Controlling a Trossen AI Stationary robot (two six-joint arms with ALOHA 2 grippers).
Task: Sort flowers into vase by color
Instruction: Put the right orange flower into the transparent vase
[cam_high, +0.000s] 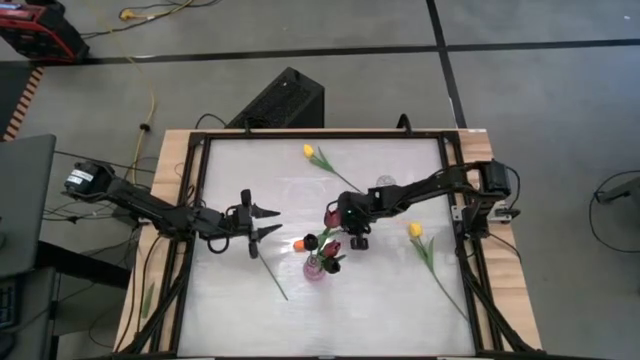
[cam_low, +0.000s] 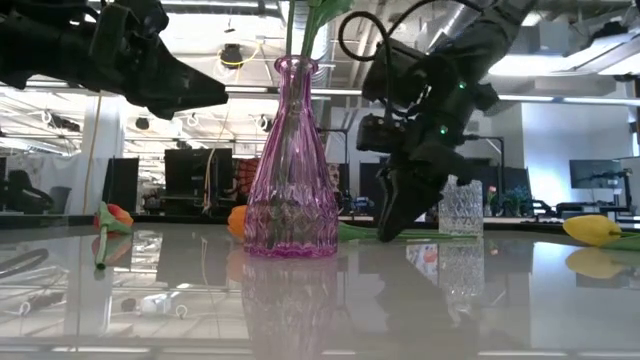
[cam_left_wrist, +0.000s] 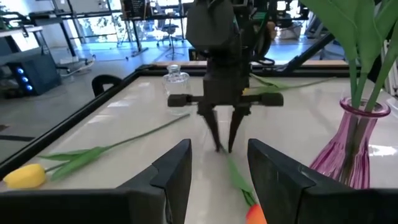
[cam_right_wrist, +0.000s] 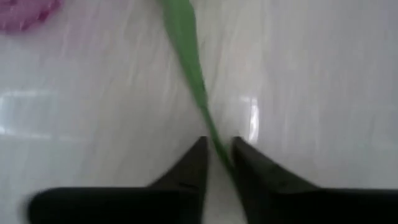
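The right gripper (cam_high: 330, 217) is down at the worktop (cam_high: 380, 310) near its middle, just right of the pink glass vase (cam_high: 315, 268), its jaws drawn close around the thin green stem (cam_right_wrist: 193, 62) of a tulip that lies flat; in the right wrist view the stem passes between the two dark fingertips (cam_right_wrist: 194, 163), and the low view shows the same gripper (cam_low: 390, 232) with its tips on the surface beside the vase (cam_low: 291, 170). That stem leads to an orange-red tulip head (cam_high: 300, 244) lying just left of the vase, also seen in the left wrist view (cam_left_wrist: 256, 214). The vase stands upright and holds dark maroon tulips (cam_high: 330, 244) with green leaves. The left gripper (cam_high: 268, 223) hovers over the worktop left of the vase, jaws apart, facing the right arm. A yellow tulip (cam_high: 309, 151) lies at the far side of the worktop with its stem running towards the right, and a second yellow tulip (cam_high: 415, 230) lies on the right, stem pointing to the near right corner. A small clear glass vase (cam_high: 384, 182) stands on the far side, behind the right gripper. Another green stem (cam_high: 272, 275) lies on the worktop, near and left of the pink vase.
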